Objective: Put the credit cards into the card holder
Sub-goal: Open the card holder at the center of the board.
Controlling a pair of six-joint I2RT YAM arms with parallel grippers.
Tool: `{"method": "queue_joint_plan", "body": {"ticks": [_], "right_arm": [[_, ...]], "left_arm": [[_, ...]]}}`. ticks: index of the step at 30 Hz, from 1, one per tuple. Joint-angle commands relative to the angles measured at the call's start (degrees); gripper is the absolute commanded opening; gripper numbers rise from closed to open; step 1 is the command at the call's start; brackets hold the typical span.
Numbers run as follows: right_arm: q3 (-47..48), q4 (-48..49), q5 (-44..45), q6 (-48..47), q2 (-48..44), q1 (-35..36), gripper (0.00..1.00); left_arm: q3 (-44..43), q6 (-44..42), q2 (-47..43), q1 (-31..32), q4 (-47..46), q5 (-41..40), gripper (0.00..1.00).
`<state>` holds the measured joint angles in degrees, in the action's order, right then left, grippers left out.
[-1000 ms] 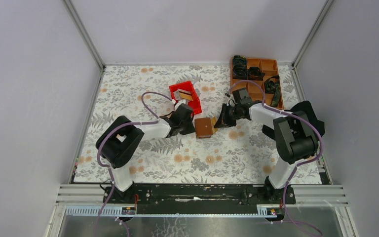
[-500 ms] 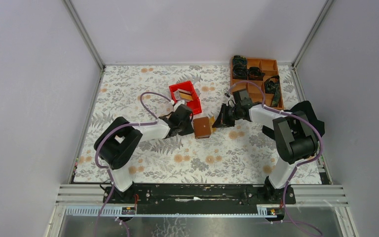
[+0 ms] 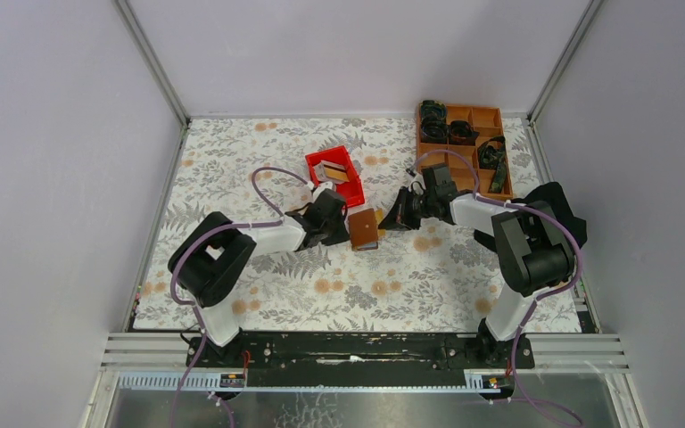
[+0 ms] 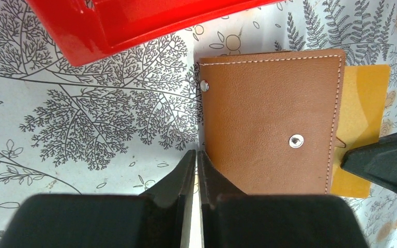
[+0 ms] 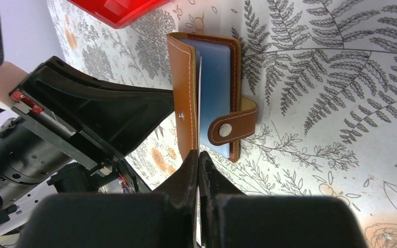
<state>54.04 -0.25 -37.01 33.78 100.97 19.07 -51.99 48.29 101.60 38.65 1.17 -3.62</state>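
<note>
the brown card holder [image 3: 364, 229] sits near the middle of the floral worktop [image 3: 392, 285] and looks tipped up on one side rather than flat. the red bin [image 4: 108, 26] is just off at its 11 o'clock, and the orange-brown tray [image 3: 484, 117] is well away toward 2 o'clock. the left end effector [image 4: 196, 155] is at the holder's 9 o'clock side. its fingers are almost together at a corner of the leather cover, one of them touching it; whether they actually pinch the leather i can't tell. from 3 o'clock the right end effector [image 5: 198, 155] has its fingers closed tight on a thin tan-yellow credit card [image 4: 364, 119], which pokes out past the holder's stitched edge on that side. in the right wrist view the holder gapes a little. bluish pockets [image 5: 214, 88] show between the covers and the snap tab [image 5: 232, 126] hangs unfastened. a pale thin edge runs from the fingertips into that gap.
</note>
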Motion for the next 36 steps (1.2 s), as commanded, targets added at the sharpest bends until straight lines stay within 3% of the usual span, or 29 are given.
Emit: {"method": "queue_joint_plan", "body": {"ticks": [1, 24, 36], "right_arm": [[-0.4, 5.2, -3.3, 2.2, -2.0, -0.1, 0.00], [6.5, 2.5, -0.9, 1.3, 0.6, 7.1, 0.00], [13.5, -12.5, 14.3, -9.6, 4.9, 14.5, 0.00]], "left_arm": [[3.2, -1.0, 1.2, 0.4, 5.7, 0.6, 0.12], [5.6, 0.0, 1.9, 0.5, -3.2, 8.1, 0.13], [9.4, 0.5, 1.2, 0.5, -6.6, 9.5, 0.14]]}}
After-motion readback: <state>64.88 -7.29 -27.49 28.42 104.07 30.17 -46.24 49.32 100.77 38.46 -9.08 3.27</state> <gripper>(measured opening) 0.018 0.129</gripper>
